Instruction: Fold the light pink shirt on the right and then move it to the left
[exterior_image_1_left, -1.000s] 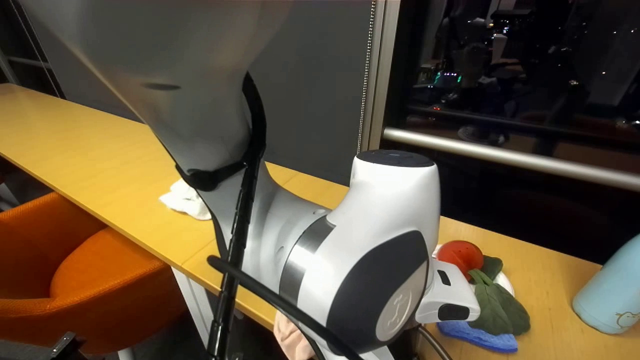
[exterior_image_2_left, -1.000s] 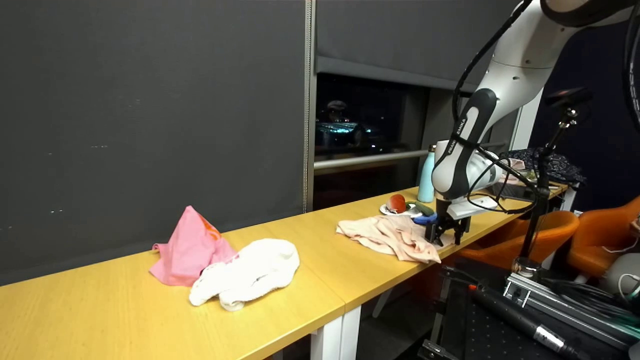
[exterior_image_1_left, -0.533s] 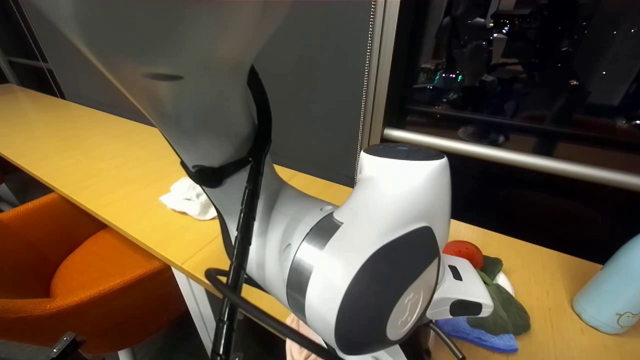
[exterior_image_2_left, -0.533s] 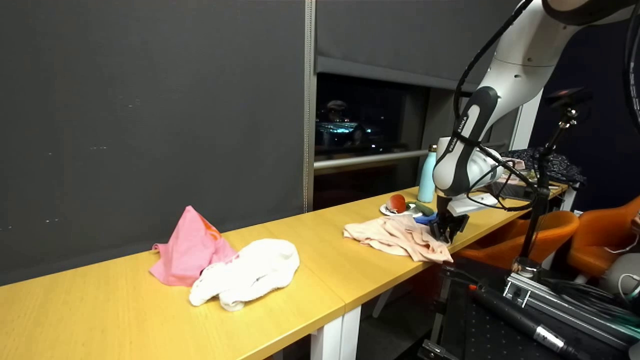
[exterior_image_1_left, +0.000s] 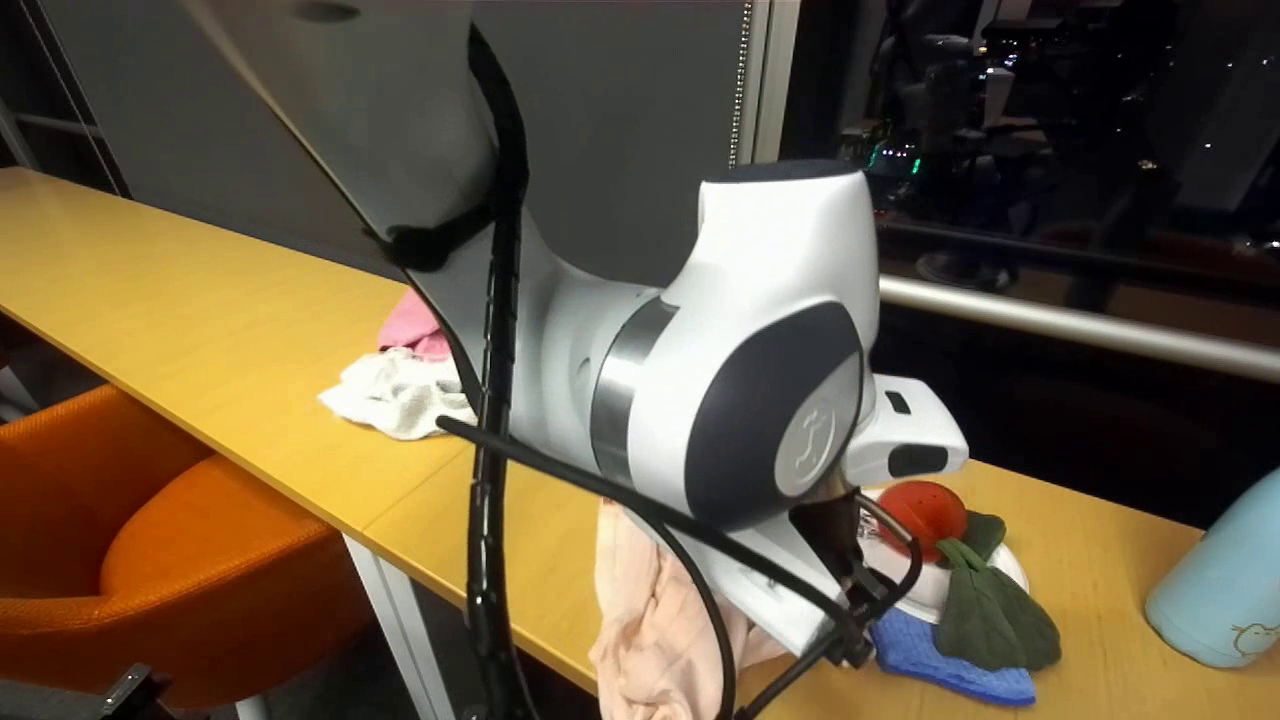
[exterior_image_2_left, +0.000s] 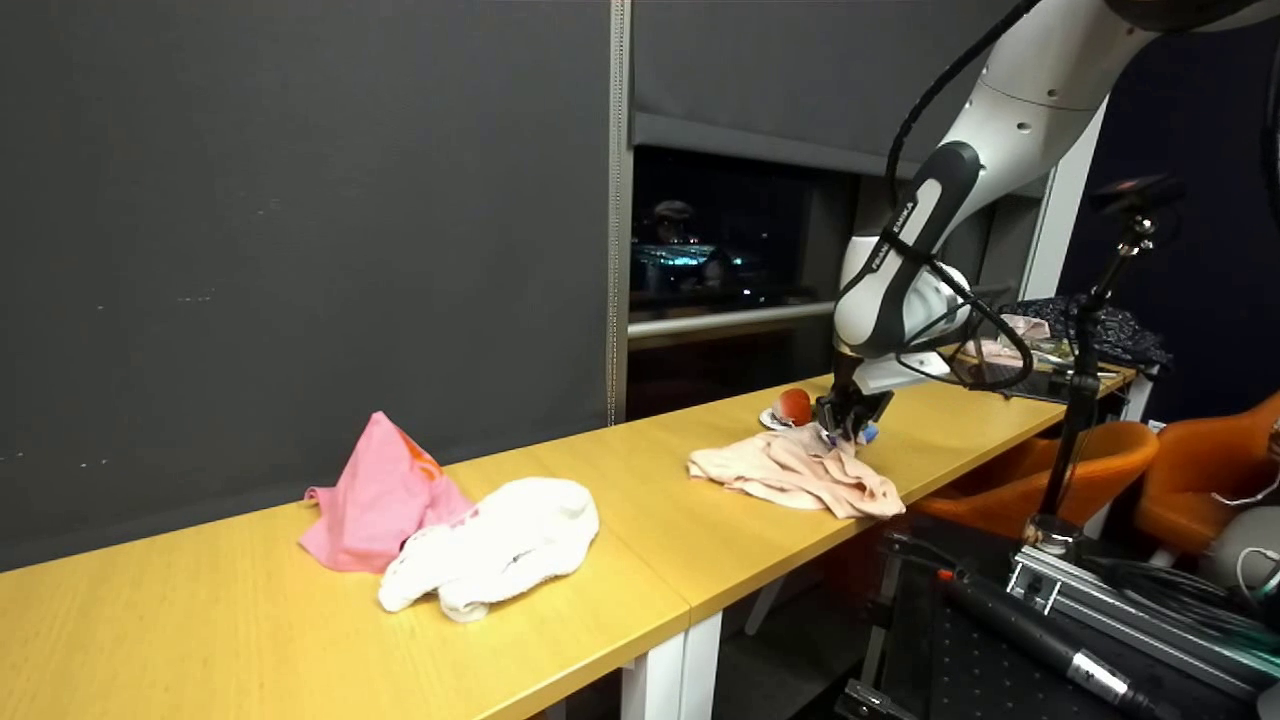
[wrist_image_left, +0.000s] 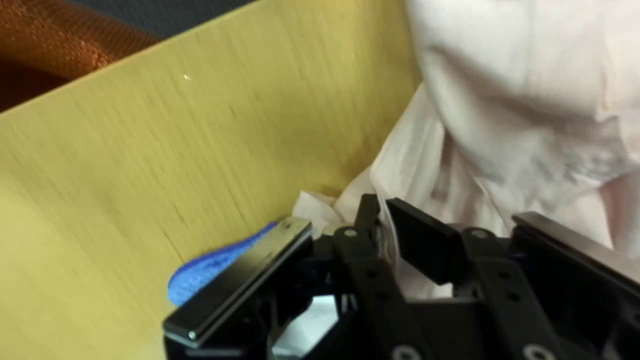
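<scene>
In the wrist view the fingers (wrist_image_left: 425, 244) are clamped on a fold of the shirt (exterior_image_2_left: 765, 470), which lies rumpled on the counter (exterior_image_2_left: 250, 630) near the plate (exterior_image_1_left: 1012, 568). The plate holds a red round item (exterior_image_1_left: 922, 512) and green leaves (exterior_image_1_left: 995, 615), one reaching off it over a blue cloth (exterior_image_1_left: 945, 668). A bottle (exterior_image_1_left: 1222, 585) stands apart from the plate; its contents cannot be told. Well away from the shirt, a white cloth (exterior_image_2_left: 510, 540) lies beside a pink cloth (exterior_image_2_left: 375, 500)

Slanting across the bench (exterior_image_2_left: 650, 510) in both exterior views, sharing the arm (exterior_image_1_left: 700, 350). Super close in wrist view, aimed down past the claw (wrist_image_left: 383, 215).
</scene>
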